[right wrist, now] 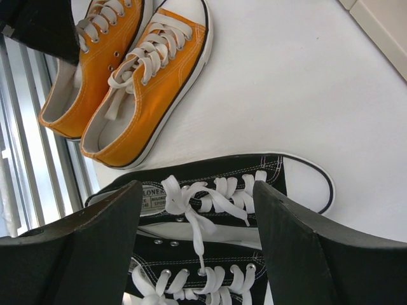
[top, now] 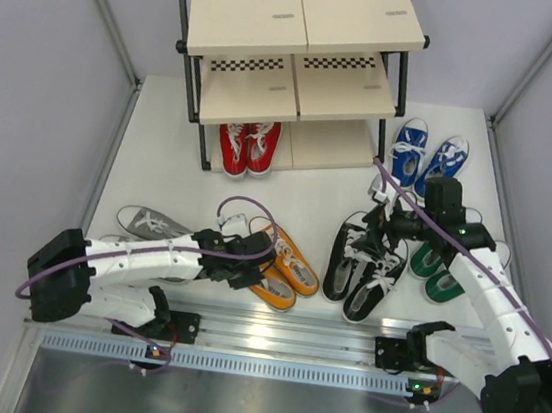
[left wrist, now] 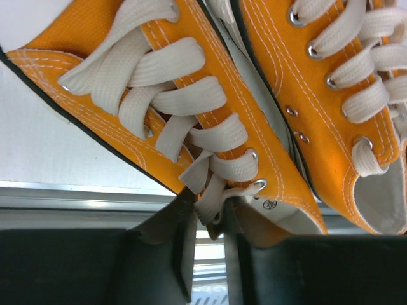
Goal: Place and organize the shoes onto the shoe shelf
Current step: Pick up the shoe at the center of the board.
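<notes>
The left tool (left wrist: 210, 219) is reaching low at the heel end of the orange shoes (top: 291, 267). These are lying side by side on the white worktop (top: 308, 195), just beyond the ribbed aluminium rail (top: 271, 329). Its two flat black fingers (left wrist: 159, 254) are standing close together with only a narrow slot between them. A loose end of flat woven lace and the stitched canvas collar of one orange shoe are sitting at the mouth of that slot. I cannot tell whether the fingers are actually pinching them. The orange canvas is showing pale double stitching and small round metal eyelets.

The right tool (right wrist: 197, 190) is hovering over the black shoes (top: 364, 273) with its broad, wedge-shaped fingers spread wide apart, holding nothing. A knotted white lace and black canvas are showing between them.

The shoe shelf (top: 279, 20) is standing at the far side of the worktop, its smooth beige boards edged with checkered strips on a thin black metal frame. The red shoes (top: 247, 148) are sitting on its lowest tier, at the left. The blue shoes (top: 425, 156) are lying on the worktop beside the shelf's right leg. The green shoes (top: 434, 276) are lying just right of the black pair, partly under the right arm. The grey shoes (top: 148, 223) are lying at the near left, partly behind the left arm.
</notes>
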Motion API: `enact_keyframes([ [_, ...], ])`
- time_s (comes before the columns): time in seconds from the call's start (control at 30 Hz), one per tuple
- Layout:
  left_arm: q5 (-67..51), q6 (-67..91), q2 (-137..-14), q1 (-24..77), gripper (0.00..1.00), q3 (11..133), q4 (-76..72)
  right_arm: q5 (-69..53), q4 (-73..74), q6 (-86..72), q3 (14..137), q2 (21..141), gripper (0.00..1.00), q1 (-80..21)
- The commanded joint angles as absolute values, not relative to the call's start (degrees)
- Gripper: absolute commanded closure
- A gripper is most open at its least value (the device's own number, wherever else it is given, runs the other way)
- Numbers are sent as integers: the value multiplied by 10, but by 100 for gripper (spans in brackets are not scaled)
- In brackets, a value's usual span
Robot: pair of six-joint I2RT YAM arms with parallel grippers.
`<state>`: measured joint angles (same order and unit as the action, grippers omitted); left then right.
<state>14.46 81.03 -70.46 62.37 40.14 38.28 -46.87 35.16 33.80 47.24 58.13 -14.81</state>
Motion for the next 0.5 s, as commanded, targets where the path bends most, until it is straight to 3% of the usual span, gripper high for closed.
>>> enact_keyframes([
  [0.0, 209, 816, -705, 623, 90, 402, 403, -494, 336, 344, 472, 567, 30, -139],
  [0.1, 220, 764, -686, 623, 100, 408, 403, -518, 353, 370, 471, 567, 29, -139],
  [0.17, 205, 698, -660, 624, 100, 424, 403, -565, 380, 408, 472, 569, 30, -140],
  [0.4, 136, 565, -553, 624, 100, 472, 404, -659, 679, 865, 489, 577, 29, -191],
  [0.47, 127, 567, -538, 624, 100, 491, 404, -630, 674, 883, 497, 570, 28, -240],
])
